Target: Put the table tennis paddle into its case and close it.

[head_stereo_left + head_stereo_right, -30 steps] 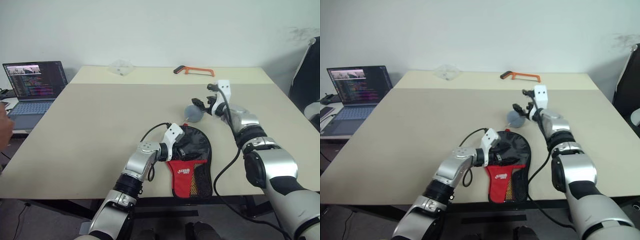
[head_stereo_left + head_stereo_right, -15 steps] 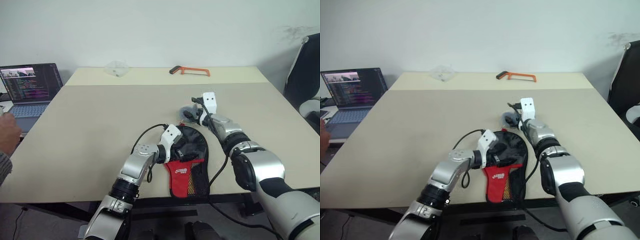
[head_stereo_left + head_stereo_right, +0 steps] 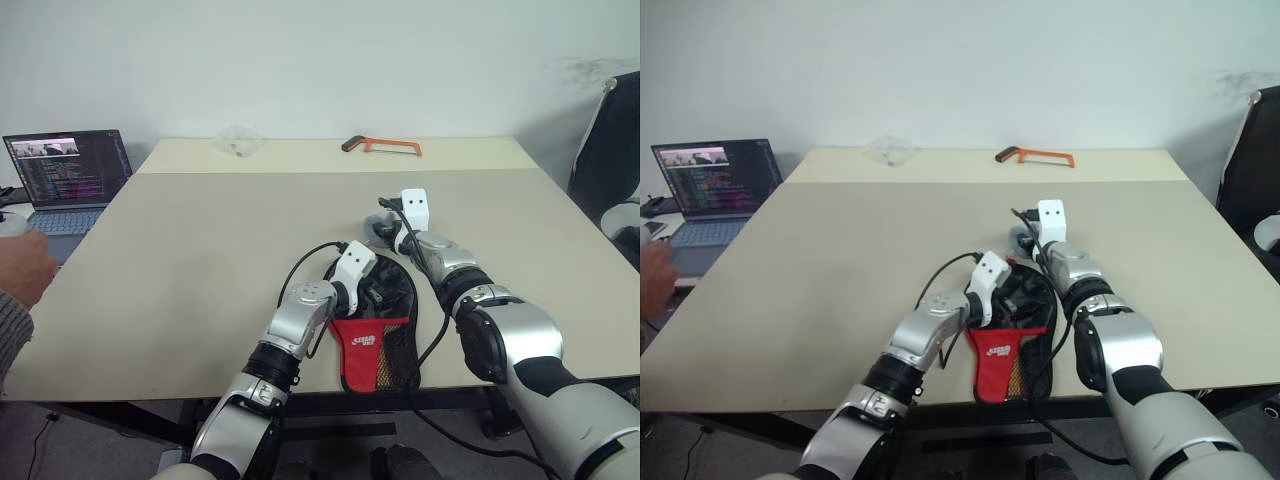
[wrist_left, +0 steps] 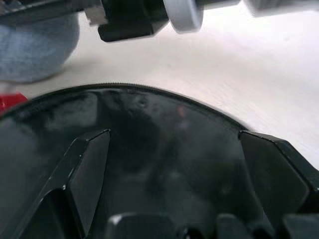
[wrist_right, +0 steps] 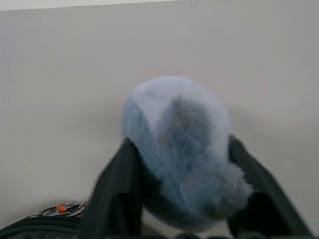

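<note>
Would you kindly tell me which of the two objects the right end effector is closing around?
The small grey-blue and white plush ball, sitting between the right end effector's fingers; the black-and-red paddle-shaped case lies under the left one.

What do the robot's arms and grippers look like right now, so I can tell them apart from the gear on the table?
Both arms have silver-grey metallic shells with black joints. Each wrist carries a white, boxy camera housing, and a black cable loops along each forearm. The left gripper and the right gripper each have two black fingers, angular and flat-sided. No markings are legible.
</note>
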Action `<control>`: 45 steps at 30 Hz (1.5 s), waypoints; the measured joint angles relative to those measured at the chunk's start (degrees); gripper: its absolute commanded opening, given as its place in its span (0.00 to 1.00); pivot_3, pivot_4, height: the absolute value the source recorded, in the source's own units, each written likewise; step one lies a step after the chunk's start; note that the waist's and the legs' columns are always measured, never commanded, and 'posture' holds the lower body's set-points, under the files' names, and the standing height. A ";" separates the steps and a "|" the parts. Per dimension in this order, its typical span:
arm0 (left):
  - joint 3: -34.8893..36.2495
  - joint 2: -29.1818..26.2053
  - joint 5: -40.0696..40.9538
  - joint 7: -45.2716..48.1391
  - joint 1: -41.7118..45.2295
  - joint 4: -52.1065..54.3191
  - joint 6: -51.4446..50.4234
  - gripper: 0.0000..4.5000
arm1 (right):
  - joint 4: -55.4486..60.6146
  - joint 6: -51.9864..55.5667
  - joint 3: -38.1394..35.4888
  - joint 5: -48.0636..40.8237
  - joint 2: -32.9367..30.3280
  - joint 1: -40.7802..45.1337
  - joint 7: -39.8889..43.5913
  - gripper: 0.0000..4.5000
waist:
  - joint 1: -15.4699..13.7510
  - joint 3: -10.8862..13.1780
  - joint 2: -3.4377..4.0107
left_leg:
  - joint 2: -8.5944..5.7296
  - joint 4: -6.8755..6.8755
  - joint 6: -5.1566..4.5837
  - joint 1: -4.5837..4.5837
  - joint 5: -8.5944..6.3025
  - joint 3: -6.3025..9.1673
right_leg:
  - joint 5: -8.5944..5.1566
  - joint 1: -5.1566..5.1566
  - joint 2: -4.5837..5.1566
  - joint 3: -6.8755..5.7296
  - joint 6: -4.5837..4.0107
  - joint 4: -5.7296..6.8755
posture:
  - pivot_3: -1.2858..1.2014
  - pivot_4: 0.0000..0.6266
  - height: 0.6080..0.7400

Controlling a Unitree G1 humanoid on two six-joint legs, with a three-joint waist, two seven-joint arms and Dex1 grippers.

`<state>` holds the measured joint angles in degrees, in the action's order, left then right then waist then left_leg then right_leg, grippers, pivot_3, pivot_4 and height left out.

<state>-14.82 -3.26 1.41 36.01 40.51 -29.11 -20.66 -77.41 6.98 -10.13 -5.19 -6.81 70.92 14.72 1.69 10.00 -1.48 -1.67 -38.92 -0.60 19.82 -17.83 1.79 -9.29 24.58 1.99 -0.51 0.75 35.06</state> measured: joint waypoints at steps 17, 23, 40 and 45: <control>-1.67 -2.59 -1.56 2.44 -2.80 4.59 -2.51 1.00 | -0.01 -0.48 0.80 1.93 -1.29 0.01 -2.74 0.04 | 0.21 -0.15 0.08 | 0.24 0.11 -0.01 -0.50 -0.02 -0.04 | -0.18 -0.46 -0.29 0.08 0.19 -0.05 | 0.52 0.24 1.00; -1.70 -2.13 -1.54 2.30 -2.82 4.66 -3.02 1.00 | -0.23 -2.16 2.39 5.71 -4.29 0.00 -7.32 0.04 | 0.14 -0.22 0.10 | 0.23 0.11 -0.01 -0.54 -0.02 -0.15 | -0.22 -0.48 -0.35 0.08 0.25 -0.06 | 0.52 0.24 1.00; -0.61 -1.38 -0.06 1.55 -2.78 4.77 -5.95 1.00 | 3.01 -3.00 12.67 15.17 -14.76 -3.06 9.54 0.04 | 0.18 -0.70 0.43 | 0.25 0.12 -0.03 -0.47 -0.02 -0.28 | -0.28 -0.52 -0.70 0.16 0.32 -0.10 | 0.52 0.24 1.00; -0.76 -1.25 -0.08 1.60 -2.60 4.58 -6.02 1.00 | 15.27 -2.09 16.83 16.17 -20.09 -11.31 21.22 0.04 | 0.10 -0.74 0.50 | 0.24 0.12 -0.02 -0.45 -0.02 -0.26 | -0.30 -0.52 -0.69 0.14 0.36 -0.12 | 0.52 0.24 1.00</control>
<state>-15.57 -4.51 1.33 37.61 37.91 -24.53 -26.68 -62.14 4.89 6.70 10.98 -26.90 59.61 35.94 1.79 9.25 -0.98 -1.43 -38.80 -0.62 19.38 -17.86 1.52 -9.60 24.06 1.30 -0.37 1.11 34.94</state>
